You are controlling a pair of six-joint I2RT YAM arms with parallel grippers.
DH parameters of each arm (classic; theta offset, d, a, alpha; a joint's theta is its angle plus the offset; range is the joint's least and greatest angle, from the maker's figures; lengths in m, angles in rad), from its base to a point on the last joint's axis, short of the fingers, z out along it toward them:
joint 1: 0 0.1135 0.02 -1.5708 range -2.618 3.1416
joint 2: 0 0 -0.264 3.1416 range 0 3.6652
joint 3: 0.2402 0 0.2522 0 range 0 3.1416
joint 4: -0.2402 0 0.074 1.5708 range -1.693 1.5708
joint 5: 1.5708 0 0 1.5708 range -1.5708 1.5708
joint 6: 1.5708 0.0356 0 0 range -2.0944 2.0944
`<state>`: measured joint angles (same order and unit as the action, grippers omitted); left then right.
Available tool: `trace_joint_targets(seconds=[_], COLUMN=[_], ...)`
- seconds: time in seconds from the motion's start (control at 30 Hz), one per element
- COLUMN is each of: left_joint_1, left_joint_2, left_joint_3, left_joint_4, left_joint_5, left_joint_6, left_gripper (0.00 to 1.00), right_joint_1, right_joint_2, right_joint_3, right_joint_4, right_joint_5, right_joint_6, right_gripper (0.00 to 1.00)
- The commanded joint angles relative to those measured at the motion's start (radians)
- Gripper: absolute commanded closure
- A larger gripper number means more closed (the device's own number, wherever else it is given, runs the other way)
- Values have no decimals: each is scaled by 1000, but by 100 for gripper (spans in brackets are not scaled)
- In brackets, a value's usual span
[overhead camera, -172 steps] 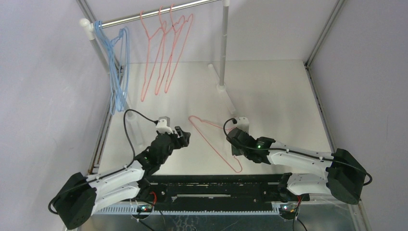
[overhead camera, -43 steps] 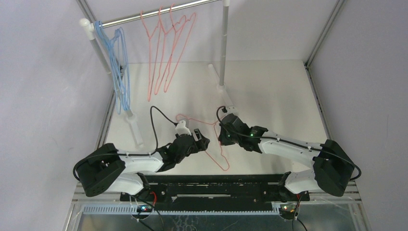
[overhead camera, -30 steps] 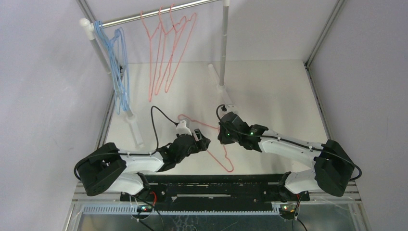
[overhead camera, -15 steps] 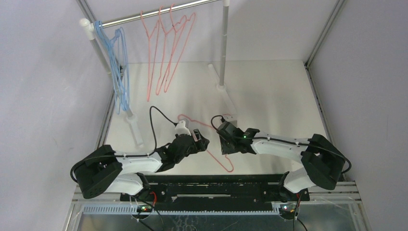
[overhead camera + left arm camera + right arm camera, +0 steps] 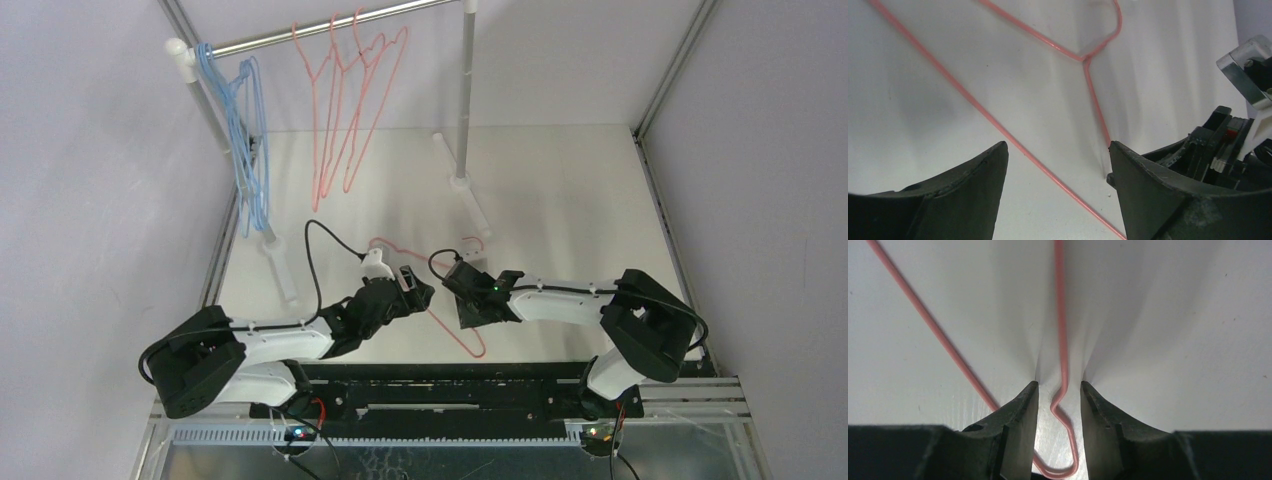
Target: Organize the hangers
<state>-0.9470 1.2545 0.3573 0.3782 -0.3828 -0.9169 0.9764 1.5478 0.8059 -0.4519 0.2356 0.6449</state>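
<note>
One pink-red hanger (image 5: 385,243) lies flat on the white table between my arms. My right gripper (image 5: 462,303) is low over it. In the right wrist view its jaws (image 5: 1059,387) stand a little apart on either side of a kinked bend of the wire (image 5: 1062,340), without clamping it. My left gripper (image 5: 420,293) is wide open just to the left. In the left wrist view (image 5: 1058,150) a straight side of the hanger (image 5: 1054,177) crosses the table between the fingers. Blue hangers (image 5: 245,150) and pink hangers (image 5: 345,110) hang on the rail.
The silver rail (image 5: 300,30) on white posts spans the back left, and its right post (image 5: 463,110) stands at the back middle. White feet (image 5: 280,270) of the rack lie on the table near my left arm. My right gripper's body (image 5: 1238,135) shows in the left wrist view.
My right gripper has moved left and nearer, down onto the lying pink hanger. My left gripper has moved to the right beside it. The hanging hangers have swung a little to the right.
</note>
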Motion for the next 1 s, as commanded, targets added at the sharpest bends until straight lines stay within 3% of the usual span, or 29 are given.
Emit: trace_joint_targets(seconds=[0.0, 0.17, 0.3, 0.43, 0.5, 0.97], left_joint_1=[-6, -6, -6, -6, -5, -7], left_joint_2=[-43, -55, -68, -84, -95, -169], left_joint_3=[-2, -13, -17, -27, -32, -89], left_joint_4=[17, 18, 18, 18, 18, 20], left_joint_5=[-28, -34, -39, -39, -39, -24], left_joint_6=[1, -2, 1, 3, 4, -12], left_gripper=[21, 21, 21, 21, 20, 21], right_joint_1=[5, 11, 13, 13, 12, -41], right_joint_2=[66, 117, 159, 200, 216, -41], right_joint_3=[-29, -26, 0, 12, 16, 108], right_joint_4=[52, 31, -42, -76, -82, -64], right_joint_5=[17, 55, 113, 117, 104, 84], right_joint_6=[32, 64, 111, 138, 139, 52], right_gripper=[58, 70, 85, 87, 100, 100])
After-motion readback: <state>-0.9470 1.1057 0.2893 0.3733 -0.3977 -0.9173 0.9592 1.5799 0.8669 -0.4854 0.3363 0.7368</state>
